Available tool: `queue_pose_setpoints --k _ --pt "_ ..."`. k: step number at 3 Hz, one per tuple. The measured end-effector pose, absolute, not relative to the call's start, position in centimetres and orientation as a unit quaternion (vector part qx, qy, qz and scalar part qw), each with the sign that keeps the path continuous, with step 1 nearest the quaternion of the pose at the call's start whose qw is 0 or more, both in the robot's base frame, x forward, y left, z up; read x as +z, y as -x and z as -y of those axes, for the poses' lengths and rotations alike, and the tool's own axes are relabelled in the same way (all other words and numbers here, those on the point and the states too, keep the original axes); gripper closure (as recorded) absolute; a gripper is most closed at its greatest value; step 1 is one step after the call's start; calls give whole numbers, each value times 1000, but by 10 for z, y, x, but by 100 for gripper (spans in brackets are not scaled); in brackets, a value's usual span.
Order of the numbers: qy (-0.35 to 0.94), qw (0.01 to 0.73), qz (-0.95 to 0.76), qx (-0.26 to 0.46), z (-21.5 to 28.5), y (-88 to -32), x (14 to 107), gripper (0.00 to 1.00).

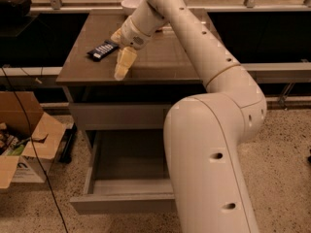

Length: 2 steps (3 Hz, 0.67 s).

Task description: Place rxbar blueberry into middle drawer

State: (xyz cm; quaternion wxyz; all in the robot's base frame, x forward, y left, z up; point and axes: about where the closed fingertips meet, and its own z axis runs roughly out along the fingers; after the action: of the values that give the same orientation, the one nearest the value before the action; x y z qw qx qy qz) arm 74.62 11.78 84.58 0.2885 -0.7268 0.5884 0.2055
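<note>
The rxbar blueberry (102,50), a dark flat bar with white lettering, lies on the left part of the brown countertop (160,57). My gripper (120,62) hangs just right of the bar, a little above the counter near its front edge, open and empty. It does not touch the bar. The middle drawer (121,203) stands pulled out below the counter, and its inside shows nothing in it. My own arm hides its right part.
A shut drawer front (116,115) sits above the open drawer. A white bowl (131,5) stands at the back of the counter. An open cardboard box (26,149) and a black cable (29,144) lie on the floor at the left.
</note>
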Motion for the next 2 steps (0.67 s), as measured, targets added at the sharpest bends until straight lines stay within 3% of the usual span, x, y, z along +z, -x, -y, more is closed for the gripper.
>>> queue_pose_setpoints --k 2 --pt "679 336 -618 210 -149 -768 848 0"
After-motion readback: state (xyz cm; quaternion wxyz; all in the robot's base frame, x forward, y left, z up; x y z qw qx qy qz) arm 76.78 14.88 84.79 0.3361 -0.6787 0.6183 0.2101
